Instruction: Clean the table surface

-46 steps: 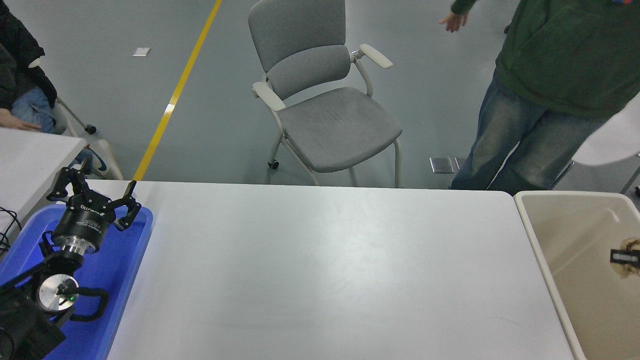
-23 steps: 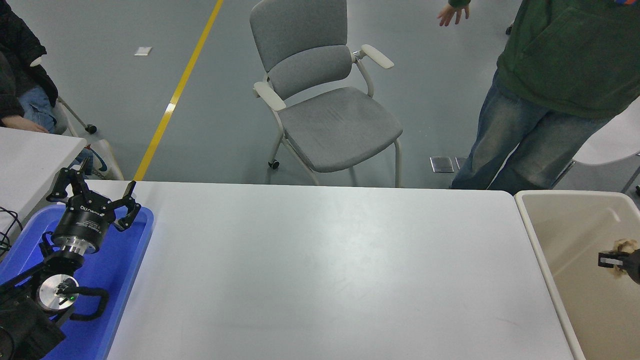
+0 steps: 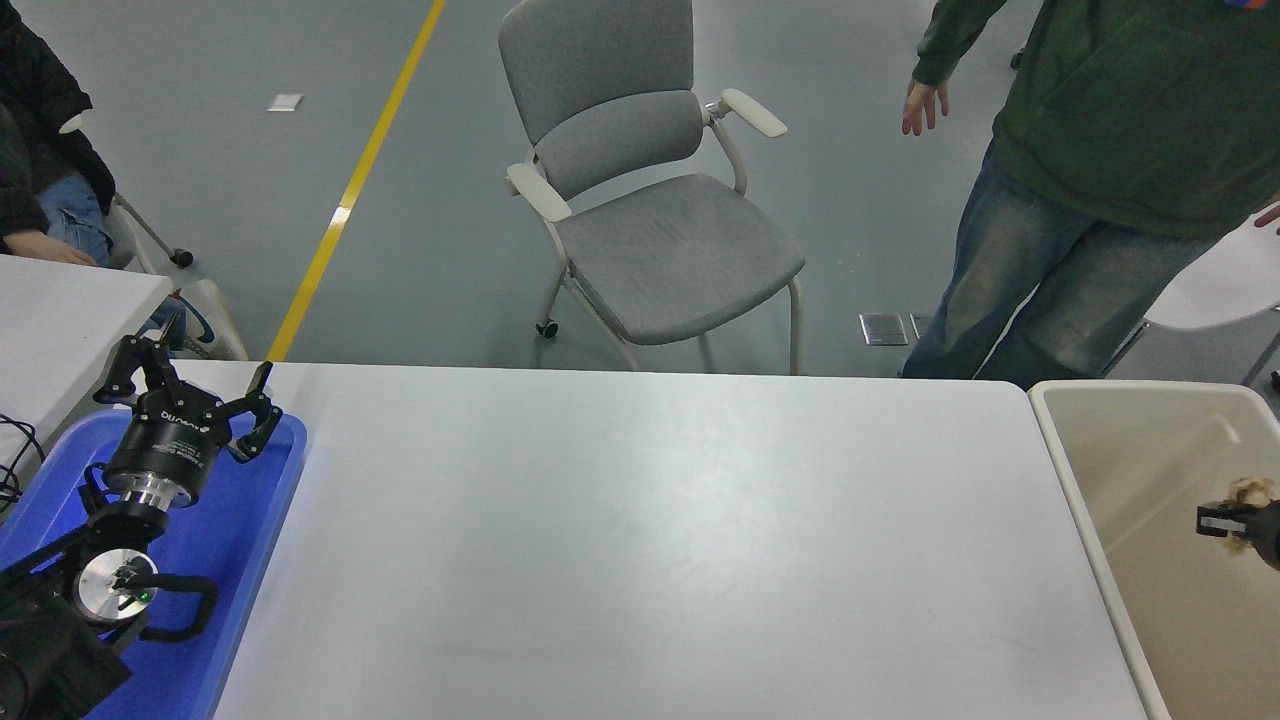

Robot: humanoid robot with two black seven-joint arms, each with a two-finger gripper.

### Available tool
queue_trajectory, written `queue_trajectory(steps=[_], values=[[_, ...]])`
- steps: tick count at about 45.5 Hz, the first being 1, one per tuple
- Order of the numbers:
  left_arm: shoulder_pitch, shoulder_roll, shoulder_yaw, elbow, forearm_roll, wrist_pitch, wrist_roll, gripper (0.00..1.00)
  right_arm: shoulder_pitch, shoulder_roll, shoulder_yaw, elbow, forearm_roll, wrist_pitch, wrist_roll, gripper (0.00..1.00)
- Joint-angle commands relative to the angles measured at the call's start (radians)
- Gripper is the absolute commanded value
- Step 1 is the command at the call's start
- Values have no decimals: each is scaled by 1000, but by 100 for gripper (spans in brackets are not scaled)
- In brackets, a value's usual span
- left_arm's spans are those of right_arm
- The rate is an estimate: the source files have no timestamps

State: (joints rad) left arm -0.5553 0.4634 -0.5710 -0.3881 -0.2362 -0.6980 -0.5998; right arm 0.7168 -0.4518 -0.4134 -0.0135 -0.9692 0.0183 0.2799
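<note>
One table surface (image 3: 640, 540) is lying bare across the middle of the view. Right gripper (image 3: 1240, 520) is hanging over the bin (image 3: 1130, 540), pinching a brownish scrap; disposal looks underway, with release due next. Left gripper (image 3: 190, 395) is sitting splayed above the blue tray (image 3: 250, 540).

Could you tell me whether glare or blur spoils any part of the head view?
Head view: a soft, pale sheen lies across the table surface, mild and hiding nothing; shadows are faint; the right gripper, cut by the frame edge over the beige bin, looks slightly smeared.
</note>
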Motion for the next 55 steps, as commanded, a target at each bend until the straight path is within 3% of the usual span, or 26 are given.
queue_trajectory(steps=[1,40,55], values=[[0,1,0,0,0,0,0,100,-5,1,-1,-2,46,0,2,100],[0,0,0,0,0,0,0,100,0,-15,2,-55,109,-1,4,100],[0,0,0,0,0,0,0,100,104,-74,33,-5,218,12,4,100]])
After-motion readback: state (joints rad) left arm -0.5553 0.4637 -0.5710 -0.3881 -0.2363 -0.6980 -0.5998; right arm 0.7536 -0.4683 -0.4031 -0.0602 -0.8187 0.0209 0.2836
